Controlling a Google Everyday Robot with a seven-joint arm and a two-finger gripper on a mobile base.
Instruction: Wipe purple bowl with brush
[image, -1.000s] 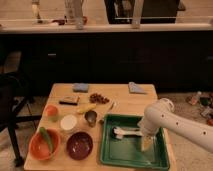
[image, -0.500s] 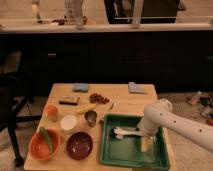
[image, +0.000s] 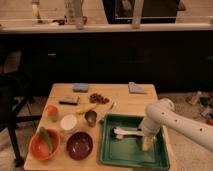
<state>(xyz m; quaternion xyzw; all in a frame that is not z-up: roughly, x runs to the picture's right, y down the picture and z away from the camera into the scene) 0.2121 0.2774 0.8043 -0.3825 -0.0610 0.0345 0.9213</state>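
The purple bowl sits upright near the front edge of the tabletop, at about 7 o'clock from its centre. At the bowl's 3 o'clock, just beside it, is a green tray. The brush lies flat and crosswise in this tray. The gripper points down into the tray at the brush's 3 o'clock end. Whether it is apart, together or clamped on the brush cannot be told. At the purple bowl's 9 o'clock stands an orange bowl holding something green. A white round container is at the purple bowl's 11 o'clock. A banana lies farther back, at 12 o'clock.
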